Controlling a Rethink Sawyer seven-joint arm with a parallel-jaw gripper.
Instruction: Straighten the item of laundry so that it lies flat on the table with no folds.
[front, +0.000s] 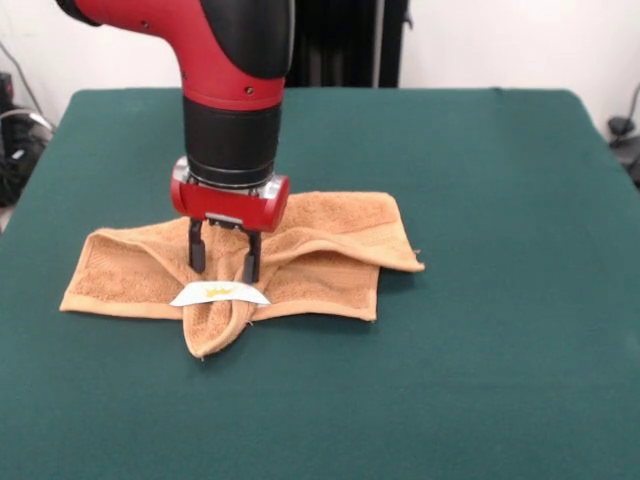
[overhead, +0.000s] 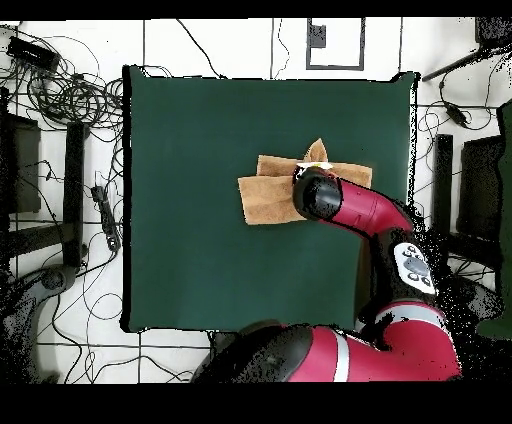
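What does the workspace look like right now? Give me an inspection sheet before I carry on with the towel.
Surface: table covered in dark green cloth, far larger than the towel.
Job's things: orange-tan towel lies crumpled, ridges running across it, a folded tongue sticking out toward the camera; white tag with yellow print on top. Not flat yet.
Clutter: nothing seen on the table besides the towel.
Grippers: gripper points straight down over the towel's bunched middle, fingers apart, tips at the cloth.
Cables: many loose cables on the floor beside the table in the overhead view.
Surroundings: white tiled floor, dark equipment around the table.
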